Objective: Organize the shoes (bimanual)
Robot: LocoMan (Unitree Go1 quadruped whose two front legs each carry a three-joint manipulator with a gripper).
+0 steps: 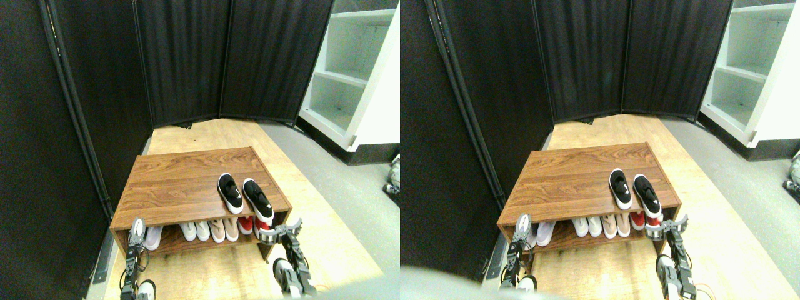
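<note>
Seen from above and in front, the two black shoes [245, 195] sit side by side on top of the wooden shoe rack [181, 178], near its front right edge, so the tidying looks nearly or fully done. The left gripper [136, 229] and right gripper [279, 234] are low at the rack's front corners, holding nothing; whether their jaws are wide or narrow cannot be told

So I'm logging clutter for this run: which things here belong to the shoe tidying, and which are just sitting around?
Job:
black sneakers on the wooden rack
left pincer
right pincer

Lying about:
white shoes
beige shoes
red shoes
white shelf unit
black screen
</note>
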